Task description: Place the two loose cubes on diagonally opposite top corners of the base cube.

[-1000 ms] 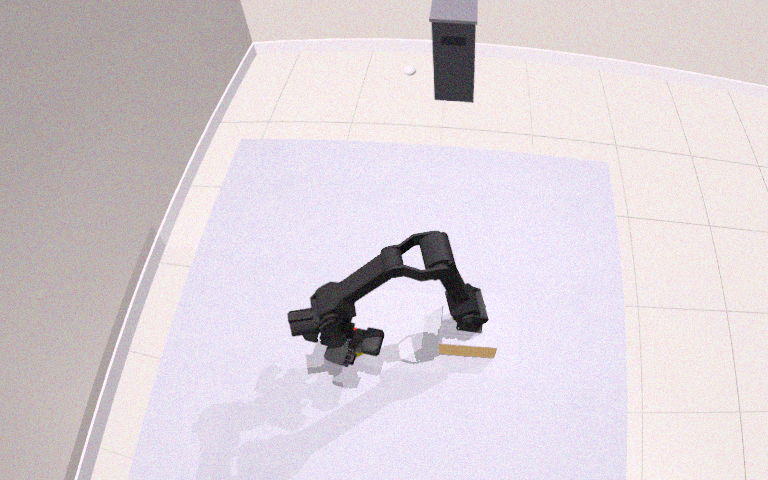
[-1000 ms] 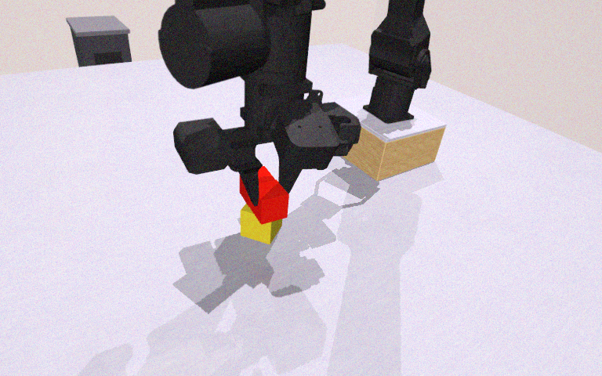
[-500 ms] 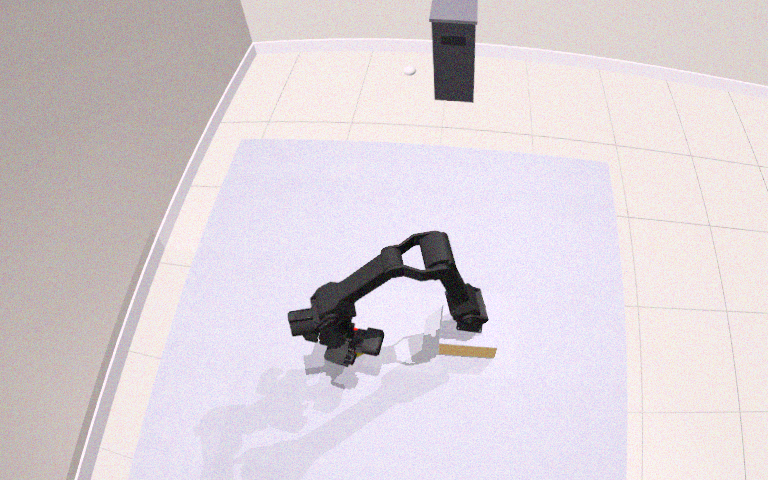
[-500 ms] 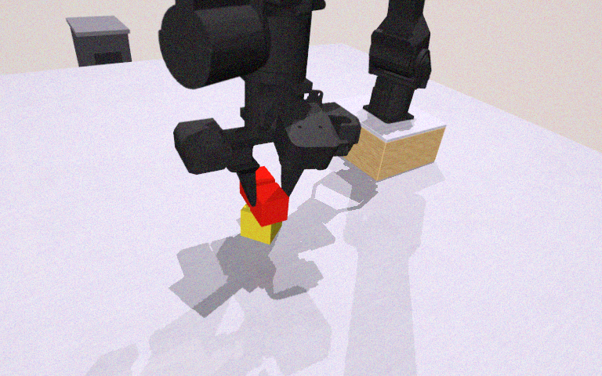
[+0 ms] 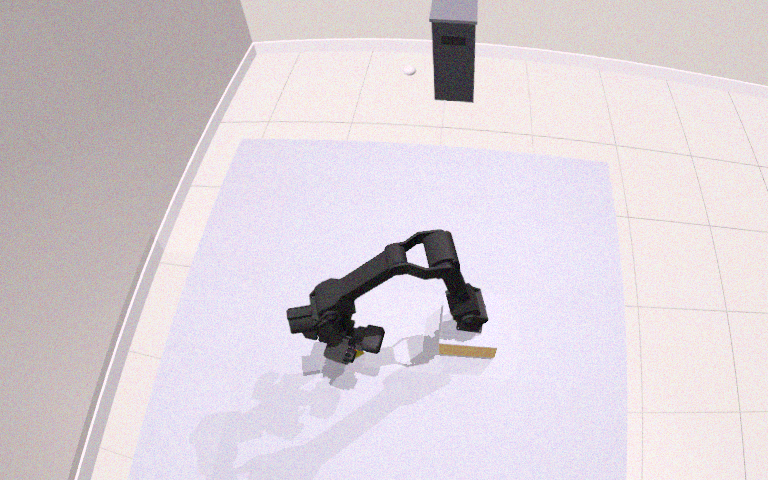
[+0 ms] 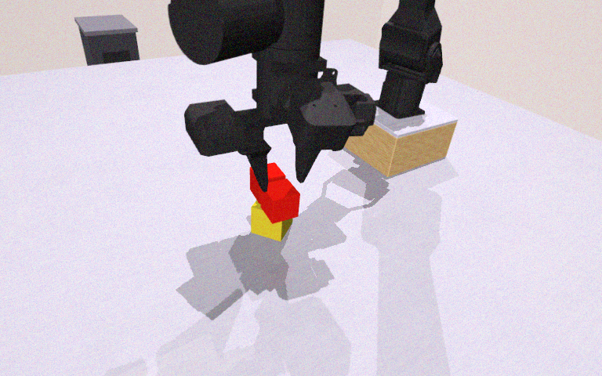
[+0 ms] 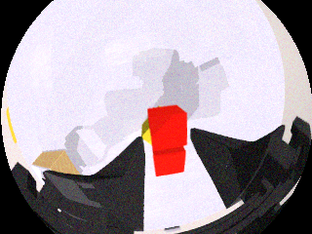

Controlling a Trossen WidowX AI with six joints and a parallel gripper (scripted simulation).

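The jaws stand partly open around the red cubes point(image 6: 281, 204) point(image 7: 167, 129), gripping nothing. In the wrist view, a strip of light shows between the red and each finger point(image 7: 119, 182). In the exterior view, one finger point(image 6: 262, 175) crosses in front of the red and the other stands apart from it; contact with the near one cannot be told.

The two loose cubes look like a single red mass with a seam, sitting over the yellow cube point(image 5: 359, 353) point(image 6: 266, 222) point(image 7: 146, 133) on the tabletop point(image 5: 509, 215) point(image 6: 110, 177) point(image 7: 73, 63). The nearer red one juts past the yellow edge.

Whether they are level, or have a gap between them, is unclear. From above, the arm point(image 5: 368, 274) hides the red.
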